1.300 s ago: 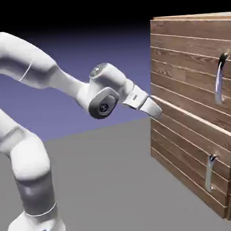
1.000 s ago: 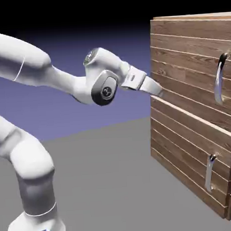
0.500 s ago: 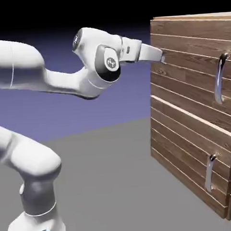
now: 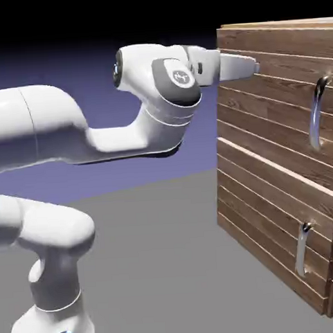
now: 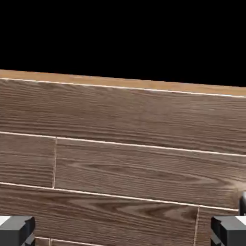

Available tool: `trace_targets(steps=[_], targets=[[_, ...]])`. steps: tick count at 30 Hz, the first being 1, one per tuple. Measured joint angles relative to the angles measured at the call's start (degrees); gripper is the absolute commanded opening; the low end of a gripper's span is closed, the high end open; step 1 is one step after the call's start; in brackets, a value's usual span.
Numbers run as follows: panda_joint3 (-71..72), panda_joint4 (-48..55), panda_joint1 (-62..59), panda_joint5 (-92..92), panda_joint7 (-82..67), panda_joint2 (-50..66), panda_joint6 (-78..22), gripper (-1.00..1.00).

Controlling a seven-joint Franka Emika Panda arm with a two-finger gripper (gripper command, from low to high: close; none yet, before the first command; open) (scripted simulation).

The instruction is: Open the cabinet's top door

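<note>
My empty grey-tipped pincer (image 4: 257, 68) stands wide before the closed brown-planked top door (image 4: 263, 108), its long curved silver-and-black handle (image 4: 318, 113) ungripped.

The top door's handle (image 5: 242, 203) is cut off beyond the right fingertip (image 5: 229, 230) in the hand view. Both fingertips are cropped below.

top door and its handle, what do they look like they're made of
The top door looks like brown wood planks, fairly matt, going by the grain and pale seams. Its handle seems to be polished metal, perhaps chrome, from the bright silvery shine that darkens near the top.
</note>
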Motion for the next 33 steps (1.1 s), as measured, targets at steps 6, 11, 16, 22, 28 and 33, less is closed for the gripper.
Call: trace_targets(steps=[6,11,16,22,28,33], targets=[[-7.61,3.97,6.7,-14.95,8.68,-3.71,-0.36,0.0],[-13.96,7.28,12.29,-27.41,15.91,-6.8,-0.66,0.0],[-20.3,10.59,17.88,-39.87,23.14,-9.89,-0.96,0.0],[-24.47,17.8,27.07,-42.54,23.55,-9.9,-2.17,0.0],[-21.61,12.63,23.13,-43.73,25.42,-10.83,-6.98,-1.0],[-15.72,2.25,14.05,-43.84,28.48,-12.07,-14.65,-1.0]])
